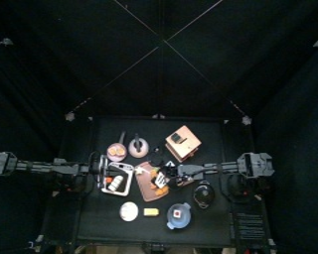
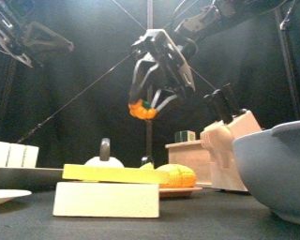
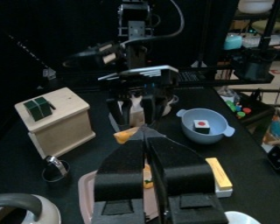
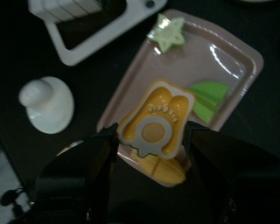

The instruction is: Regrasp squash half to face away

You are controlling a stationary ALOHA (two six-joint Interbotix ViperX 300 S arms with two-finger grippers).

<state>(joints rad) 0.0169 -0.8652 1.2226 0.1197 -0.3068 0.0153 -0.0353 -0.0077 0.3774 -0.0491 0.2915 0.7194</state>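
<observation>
While the right gripper (image 4: pixel 154 131) hangs over the table, I see its two jaws clamped on the squash half (image 4: pixel 156 147), one on each side of the narrow end. The cut face, with its round pale hollow, is turned toward the wrist camera. From the front I see the same gripper (image 2: pixel 150 94) pointing down with the orange squash half (image 2: pixel 142 110) at its tips, lifted clear of the table. Directly beneath it in the right wrist view lies a pink tray (image 4: pixel 219 59) with a pale green star (image 4: pixel 168 33) at one end and a green leaf (image 4: pixel 213 92) beside the squash. Off the tray's side sit a white knob-shaped piece (image 4: pixel 49 101) and a white slotted rack (image 4: pixel 90 26). The left gripper (image 3: pixel 152 162) sits level, pointing toward the right arm with its jaws apart and nothing between them. Past them I can make out the right gripper (image 3: pixel 136 105) hanging with the pale squash piece. Around it stand a wooden box (image 3: pixel 52 118) on one side and a blue-grey bowl (image 3: pixel 206 129) with something red in it on the other. A yellow block (image 3: pixel 219 175) lies near the left jaws. At the front edge I see a yellow block on a cream block (image 2: pixel 106 199), and the bowl's wall (image 2: pixel 277 173) looms large on the right.
</observation>
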